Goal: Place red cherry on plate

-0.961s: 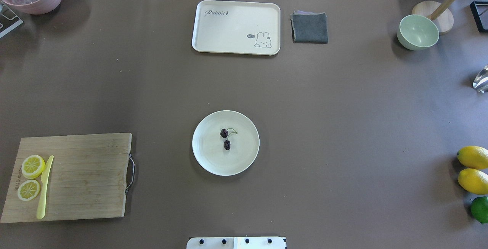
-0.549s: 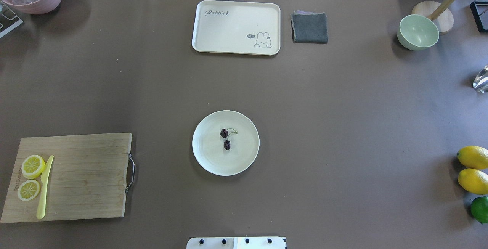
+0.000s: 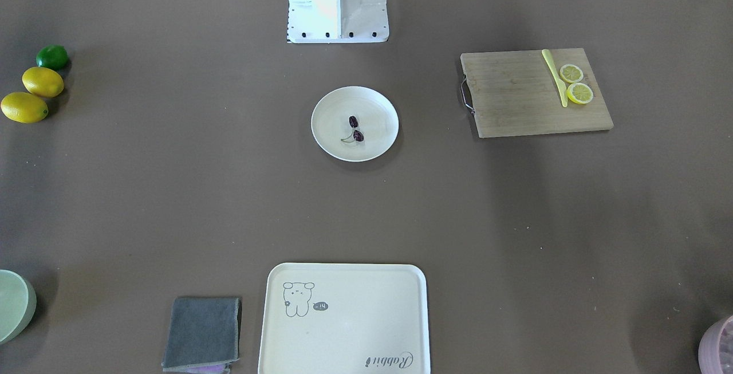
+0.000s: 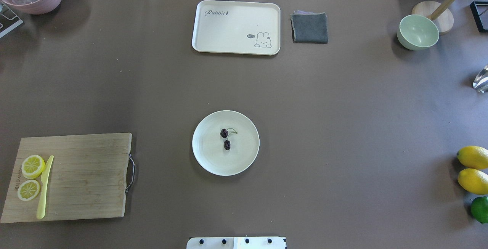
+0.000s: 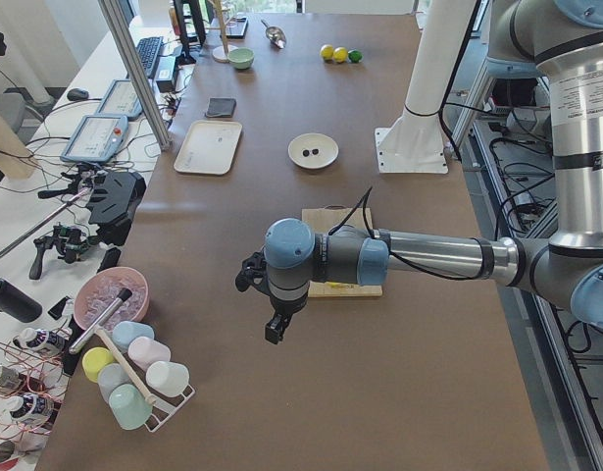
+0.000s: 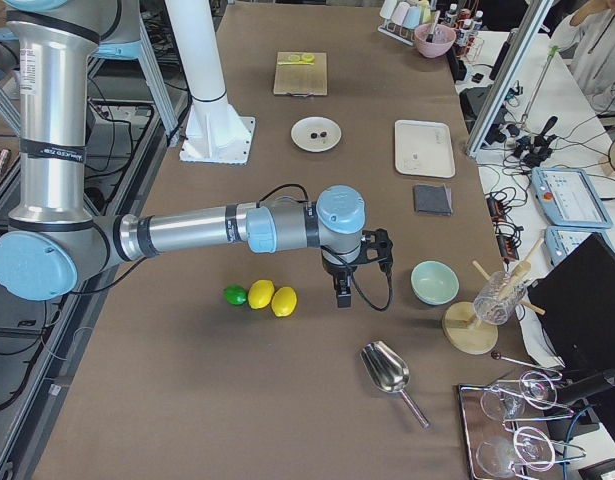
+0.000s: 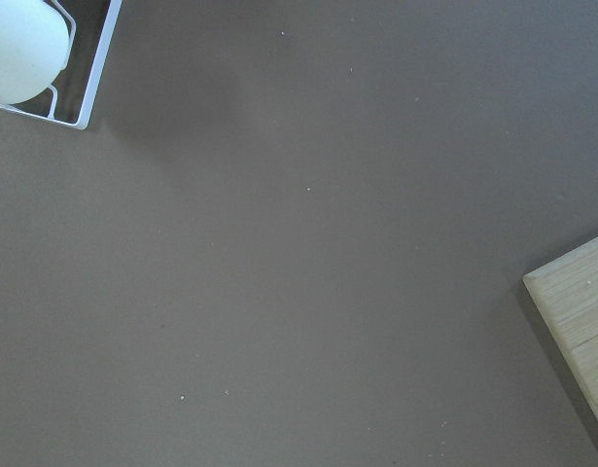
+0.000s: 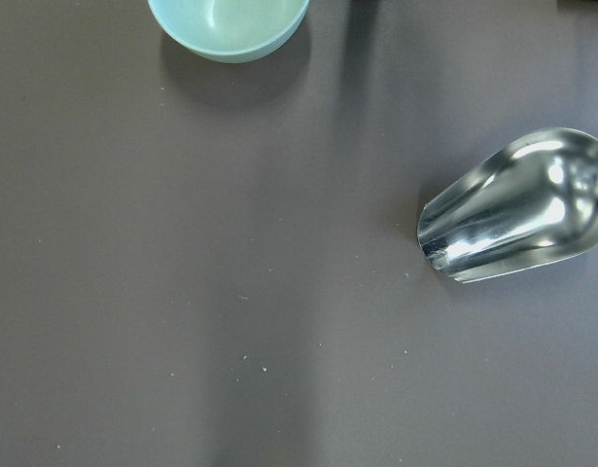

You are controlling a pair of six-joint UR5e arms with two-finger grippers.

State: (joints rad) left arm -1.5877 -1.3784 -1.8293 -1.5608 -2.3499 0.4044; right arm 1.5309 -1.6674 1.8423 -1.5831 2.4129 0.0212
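The red cherry (image 4: 225,138), a dark maroon pair joined by green stems, lies near the middle of the round cream plate (image 4: 212,160) at the table's centre. The front-facing view shows the cherry (image 3: 355,129) resting on the plate (image 3: 379,115) with nothing touching it. My left gripper (image 5: 274,329) appears only in the left side view, hanging over bare table beside the cutting board, far from the plate. My right gripper (image 6: 342,292) appears only in the right side view, hanging near the lemons. I cannot tell whether either gripper is open or shut.
A rabbit-print tray (image 4: 236,27) and grey cloth (image 4: 309,28) lie at the far edge. The green bowl (image 4: 418,32) and metal scoop (image 8: 517,206) are far right. Lemons (image 4: 472,169) and a lime sit near right. A cutting board (image 4: 84,176) with lemon slices and a knife is near left.
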